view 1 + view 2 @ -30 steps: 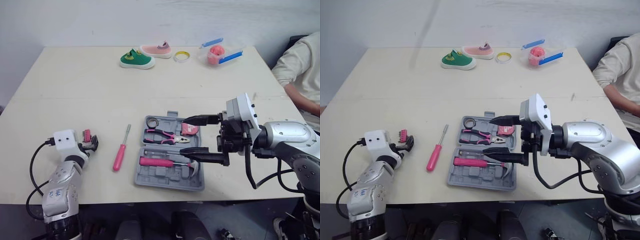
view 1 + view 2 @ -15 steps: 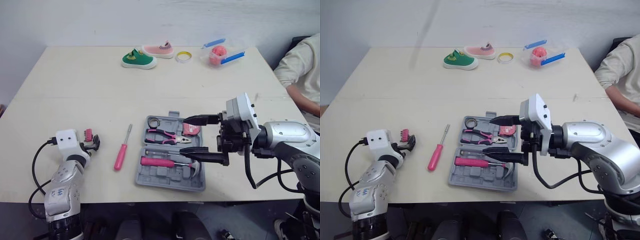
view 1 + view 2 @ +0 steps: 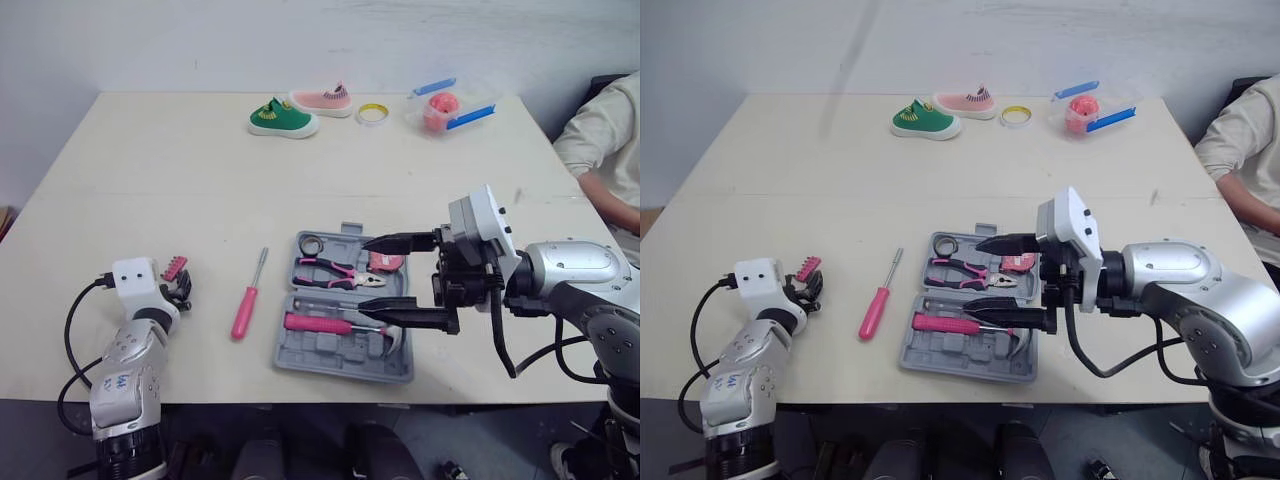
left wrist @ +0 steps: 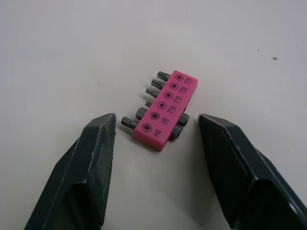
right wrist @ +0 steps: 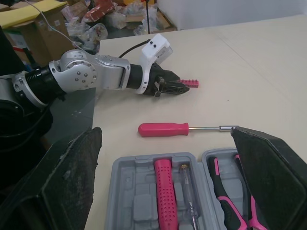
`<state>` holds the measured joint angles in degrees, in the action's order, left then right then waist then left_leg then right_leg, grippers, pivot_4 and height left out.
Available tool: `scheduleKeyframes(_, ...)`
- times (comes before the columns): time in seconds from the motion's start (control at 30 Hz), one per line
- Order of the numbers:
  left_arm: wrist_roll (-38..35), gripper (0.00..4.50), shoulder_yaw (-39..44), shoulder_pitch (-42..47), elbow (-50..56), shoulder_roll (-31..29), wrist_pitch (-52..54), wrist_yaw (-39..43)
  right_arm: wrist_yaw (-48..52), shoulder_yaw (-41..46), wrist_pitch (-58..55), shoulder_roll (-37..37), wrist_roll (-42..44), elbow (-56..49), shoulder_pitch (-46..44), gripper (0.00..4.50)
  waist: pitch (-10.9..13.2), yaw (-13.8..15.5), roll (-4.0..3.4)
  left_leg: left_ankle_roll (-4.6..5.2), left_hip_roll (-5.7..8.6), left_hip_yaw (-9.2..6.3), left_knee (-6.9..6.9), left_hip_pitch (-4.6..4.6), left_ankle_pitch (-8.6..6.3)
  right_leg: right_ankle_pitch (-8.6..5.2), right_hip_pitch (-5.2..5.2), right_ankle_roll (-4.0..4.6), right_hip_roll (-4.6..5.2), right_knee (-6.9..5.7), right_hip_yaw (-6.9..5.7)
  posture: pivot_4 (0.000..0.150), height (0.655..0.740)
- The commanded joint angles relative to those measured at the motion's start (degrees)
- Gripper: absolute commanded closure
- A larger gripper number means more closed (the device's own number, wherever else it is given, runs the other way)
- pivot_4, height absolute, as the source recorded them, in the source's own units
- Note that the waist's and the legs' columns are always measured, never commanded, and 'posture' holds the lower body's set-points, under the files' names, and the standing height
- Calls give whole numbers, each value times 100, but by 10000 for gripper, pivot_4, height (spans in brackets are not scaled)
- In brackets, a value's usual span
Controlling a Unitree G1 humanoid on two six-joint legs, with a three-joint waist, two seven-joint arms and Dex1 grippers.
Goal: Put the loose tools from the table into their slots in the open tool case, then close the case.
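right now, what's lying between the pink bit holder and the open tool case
The pink-handled screwdriver lies on the table between the bit holder and the tool case, seen in the left eye view.

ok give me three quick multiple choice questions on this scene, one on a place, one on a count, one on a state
1. Where does the screwdriver lie?
A) on the table, between the bit holder and the tool case
B) inside the case
C) on the floor

2. How many shoes stand at the table's far side?
A) one
B) two
C) three

3. How is the left gripper?
A) shut on the bit holder
B) shut on nothing
C) open, fingers either side of the bit holder

Answers: 1 A, it lies on bare table left of the case; 2 B, one green, one pink; 3 C, gaps show between both fingers and the holder.
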<state>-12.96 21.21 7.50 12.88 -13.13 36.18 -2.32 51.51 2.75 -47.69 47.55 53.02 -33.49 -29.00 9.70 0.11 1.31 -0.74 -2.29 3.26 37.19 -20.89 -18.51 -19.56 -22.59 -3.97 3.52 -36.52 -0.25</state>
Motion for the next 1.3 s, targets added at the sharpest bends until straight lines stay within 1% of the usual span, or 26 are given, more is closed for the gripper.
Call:
scheduleKeyframes(0.03,67,18473,-256,29,-227,9,99,97,-13,200,-22,93,163,-150,-63,0,0,1,0,-1,0,-3,0,0,1,0,1,0,0,0,-2,1500,7400)
scheduleKeyframes(0.23,81,18473,-287,7,-188,-179,224,226,-12,201,16,105,158,-148,-24,0,0,-14,0,-1,1,-10,0,-8,2,0,0,0,0,4,-8,1500,7400)
scheduleKeyframes(0.53,-268,18473,-205,-516,341,-878,775,1056,-25,234,73,97,140,-198,104,0,-1,-41,-2,-2,0,-14,-4,-8,2,0,0,0,3,9,-10,1500,7400)
scheduleKeyframes(0.7,-197,18473,-195,-455,136,-1072,710,1163,-105,219,100,38,150,-264,183,0,-1,-39,-2,-3,0,-19,-5,-9,2,-1,0,2,5,11,-12,1500,7400)
scheduleKeyframes(0.9,-91,18473,-317,-94,-214,-911,486,1031,-220,181,119,-28,170,-331,201,0,-2,-18,-4,-3,0,-25,-4,-9,4,-1,1,3,6,9,-17,1500,7400)
scheduleKeyframes(1.3,63,18473,-365,84,-564,-771,171,921,-324,152,69,-25,227,-379,137,0,-3,-19,-6,-5,1,-38,-2,-16,7,-1,2,3,8,9,-30,1500,7400)
